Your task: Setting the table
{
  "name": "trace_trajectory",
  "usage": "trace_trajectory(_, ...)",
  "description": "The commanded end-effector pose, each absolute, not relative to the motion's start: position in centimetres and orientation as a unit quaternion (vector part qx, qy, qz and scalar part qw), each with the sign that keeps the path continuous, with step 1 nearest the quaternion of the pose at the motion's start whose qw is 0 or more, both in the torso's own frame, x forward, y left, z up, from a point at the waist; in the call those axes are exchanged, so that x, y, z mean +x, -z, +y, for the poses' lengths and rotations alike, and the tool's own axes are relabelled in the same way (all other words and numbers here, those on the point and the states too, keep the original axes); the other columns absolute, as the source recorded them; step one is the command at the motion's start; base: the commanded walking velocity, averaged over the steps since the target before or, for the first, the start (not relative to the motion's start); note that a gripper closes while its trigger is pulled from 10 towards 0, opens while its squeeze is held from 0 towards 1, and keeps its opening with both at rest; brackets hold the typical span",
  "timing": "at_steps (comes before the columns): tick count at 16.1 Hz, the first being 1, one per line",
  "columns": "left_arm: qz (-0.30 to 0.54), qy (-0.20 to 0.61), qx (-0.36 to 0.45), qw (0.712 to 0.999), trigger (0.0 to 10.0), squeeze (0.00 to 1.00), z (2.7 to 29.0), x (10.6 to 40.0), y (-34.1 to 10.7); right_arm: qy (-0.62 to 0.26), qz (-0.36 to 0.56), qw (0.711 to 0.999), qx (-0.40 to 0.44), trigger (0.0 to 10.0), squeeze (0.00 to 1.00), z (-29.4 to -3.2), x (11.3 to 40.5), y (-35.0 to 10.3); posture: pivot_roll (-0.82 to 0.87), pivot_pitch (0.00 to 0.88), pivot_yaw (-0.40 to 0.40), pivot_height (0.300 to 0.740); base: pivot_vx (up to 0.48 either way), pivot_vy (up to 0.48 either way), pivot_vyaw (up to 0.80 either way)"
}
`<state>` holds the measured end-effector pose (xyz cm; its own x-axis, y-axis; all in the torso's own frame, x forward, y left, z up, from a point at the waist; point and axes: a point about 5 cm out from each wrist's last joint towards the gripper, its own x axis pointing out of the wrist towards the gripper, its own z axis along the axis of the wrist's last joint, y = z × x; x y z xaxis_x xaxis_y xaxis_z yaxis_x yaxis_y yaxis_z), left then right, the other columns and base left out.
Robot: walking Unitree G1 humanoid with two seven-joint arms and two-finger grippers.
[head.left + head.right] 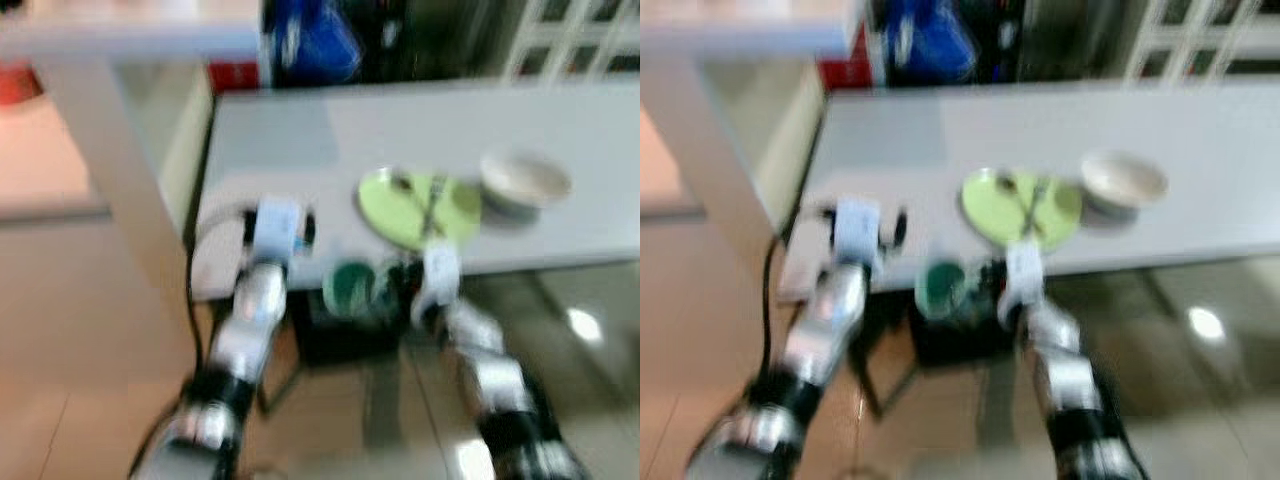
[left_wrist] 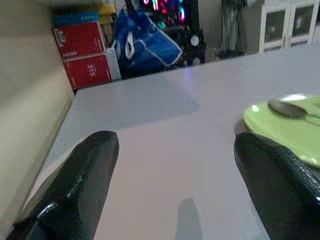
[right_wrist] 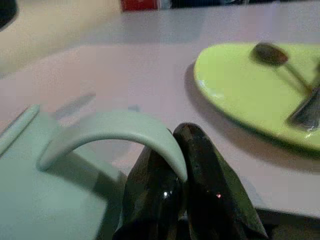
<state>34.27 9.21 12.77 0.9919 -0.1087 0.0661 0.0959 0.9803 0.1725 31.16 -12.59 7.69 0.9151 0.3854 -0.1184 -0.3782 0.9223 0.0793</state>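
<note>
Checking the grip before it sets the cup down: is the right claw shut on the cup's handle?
Yes: the right claw pinches the cup by its handle.

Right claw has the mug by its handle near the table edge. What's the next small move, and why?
Probably carry the green mug forward over the white table and set it on the bare top left of the lime plate. The right claw is shut on the handle, and the mug looks to sit at or just off the near edge. The left claw is open.
</note>
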Motion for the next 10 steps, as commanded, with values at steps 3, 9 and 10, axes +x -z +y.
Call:
trace_trajectory(3, -0.027, 0.041, 0.091, 0.995, 10.0, 0.0, 10.1, 34.0, -12.2, -0.325, -0.013, 0.945, 0.026, 10.0, 0.0, -9.1, 30.3, -12.6, 0.0, 0.0, 0.021, 0.74, 0.0, 0.0, 0.0)
trace_trajectory(9, -0.027, 0.043, 0.102, 0.994, 10.0, 0.0, 10.2, 34.2, -12.3, -0.247, -0.069, 0.964, 0.074, 10.0, 0.0, -10.6, 32.9, -16.8, 0.0, 0.0, 0.03, 0.74, 0.0, 0.0, 0.0)
trace_trajectory(10, -0.027, 0.043, 0.103, 0.993, 10.0, 0.0, 10.3, 34.2, -12.3, -0.223, -0.06, 0.97, 0.076, 10.0, 0.0, -10.9, 33.3, -16.4, 0.0, 0.0, 0.031, 0.74, 0.0, 0.0, 0.0)
